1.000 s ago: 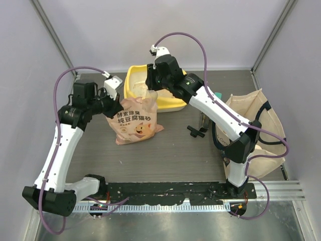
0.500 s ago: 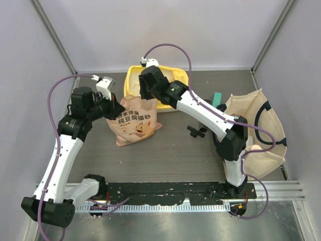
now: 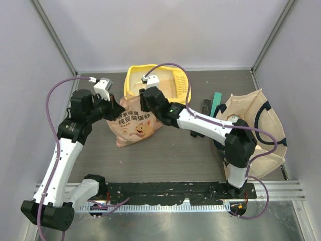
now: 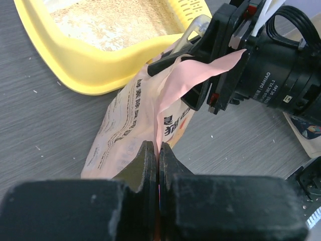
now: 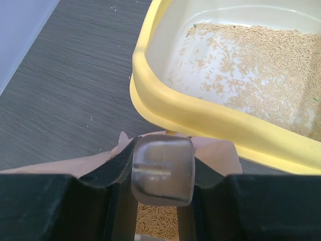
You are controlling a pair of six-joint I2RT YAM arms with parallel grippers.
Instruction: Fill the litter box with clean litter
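Just in front of the yellow litter box point(image 3: 131, 76), the peach-orange litter bag point(image 3: 134, 125) stands on the surface point(image 3: 175, 150), close against the box's rim. Your left gripper point(image 4: 159, 150) has its jaws closed flat on the bag's top film. Your right gripper point(image 3: 145, 104) holds the clear handle of a scoop lowered into the bag's mouth. Beige clean litter point(image 5: 261, 65) thinly covers part of the box floor.

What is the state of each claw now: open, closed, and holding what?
Left claw: closed, pinching the top edge of the litter bag.
Right claw: closed on the clear handle of a scoop lowered into the same bag's mouth.
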